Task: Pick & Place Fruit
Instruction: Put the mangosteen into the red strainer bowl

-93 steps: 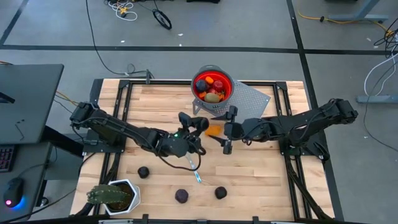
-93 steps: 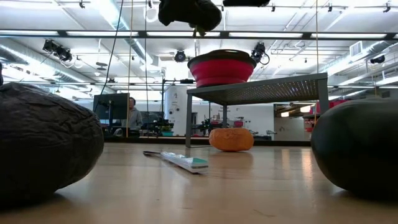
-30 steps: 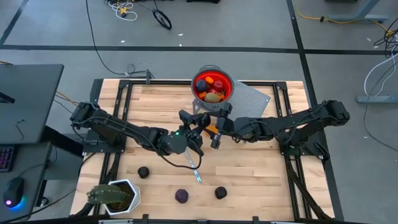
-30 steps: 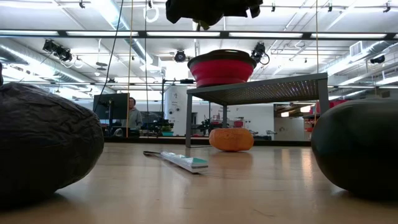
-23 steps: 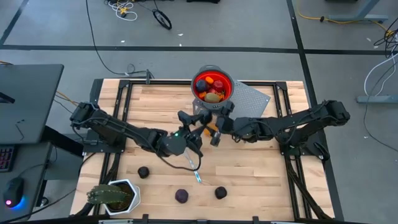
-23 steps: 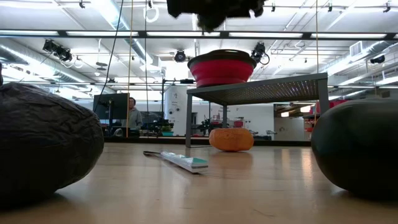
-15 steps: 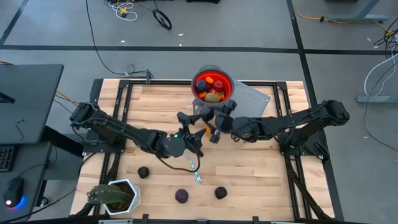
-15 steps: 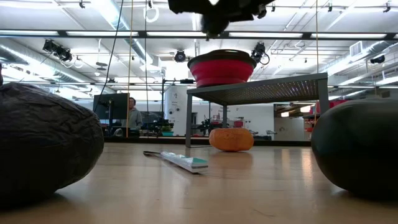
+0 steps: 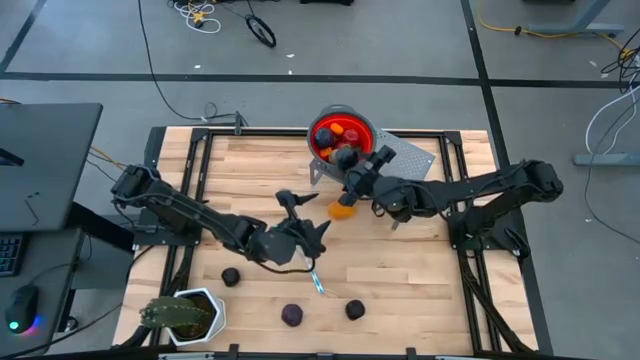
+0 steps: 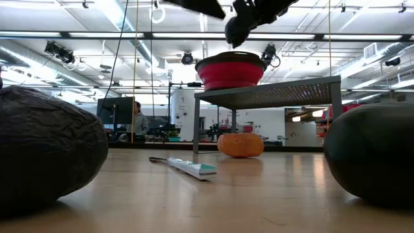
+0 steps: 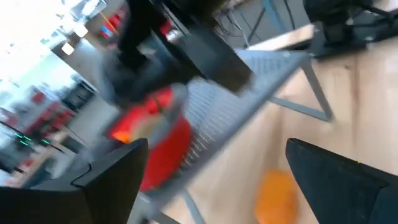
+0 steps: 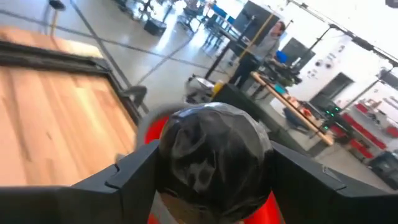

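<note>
toy fruit, pick and place — stock in handling

- three dark fruits are lying loose on the near part of the table (image 9: 250,165): one far left (image 9: 231,277), one in the middle (image 9: 292,315), one to its right (image 9: 354,310). each is looking small, rounded and crinkly-skinned, so probably light and slightly yielding, liable to roll. the best hold is judged to be across the widest middle, fingers on opposite sides.
- left gripper (image 9: 300,228) is hovering over mid-table, fingers spread wide with nothing between them; in its wrist view the two dark fingers (image 11: 109,180) are standing far apart.
- orange fruit (image 9: 342,210) is sitting on the wood beside the leg of the grey perforated stand (image 9: 405,160), between the two grippers. smooth-looking and squat; a grip around its sides is likely safest.
- red bowl (image 9: 342,137) is resting on the stand, already holding red, orange and olive pieces.
- right gripper (image 9: 352,172) is poised at the bowl's near rim, fingers closed around a dark purple fruit (image 12: 211,158), clamped across its middle. the glossy wrinkled skin could be slippery.
</note>
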Motion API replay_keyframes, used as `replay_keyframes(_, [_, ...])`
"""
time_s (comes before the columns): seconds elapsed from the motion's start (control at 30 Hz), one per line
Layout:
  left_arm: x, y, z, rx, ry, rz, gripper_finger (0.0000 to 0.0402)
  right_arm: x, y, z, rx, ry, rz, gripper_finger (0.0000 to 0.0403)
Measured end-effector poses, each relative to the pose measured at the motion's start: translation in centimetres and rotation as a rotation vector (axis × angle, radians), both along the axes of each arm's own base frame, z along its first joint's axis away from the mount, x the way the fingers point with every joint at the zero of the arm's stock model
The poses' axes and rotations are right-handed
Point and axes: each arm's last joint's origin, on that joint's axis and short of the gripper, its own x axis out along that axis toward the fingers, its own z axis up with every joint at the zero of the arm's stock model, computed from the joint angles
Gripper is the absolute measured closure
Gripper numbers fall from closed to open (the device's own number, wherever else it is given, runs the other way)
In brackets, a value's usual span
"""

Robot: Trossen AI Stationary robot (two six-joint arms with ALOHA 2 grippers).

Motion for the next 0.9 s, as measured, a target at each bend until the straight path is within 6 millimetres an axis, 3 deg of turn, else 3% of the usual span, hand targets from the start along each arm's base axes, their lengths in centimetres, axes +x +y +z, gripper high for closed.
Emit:
replay_keyframes(0.2, [-0.7,1.2,-3.7,-0.108,0.023,-0.018,0.0015,-1.0,-1.9,0.9,-0.033,0.051,-0.037,0.0130])
replay_keyframes(0.43, [-0.8,2.4,-5.6,-0.183,0.006,-0.081,0.0015,-2.6,-6.3,2.8,0.052,-0.057,0.047,0.0130])
replay_keyframes(0.7, [-1.8,3.3,-7.2,-0.290,-0.277,-0.350,0.0015,-4.0,-11.5,2.4,0.190,-0.111,0.026,0.0130])
replay_keyframes(0.9, [-3.5,4.9,-8.6,-0.335,-0.431,-0.348,0.0015,-5.0,-14.1,2.3,0.313,-0.191,0.081,0.0130])
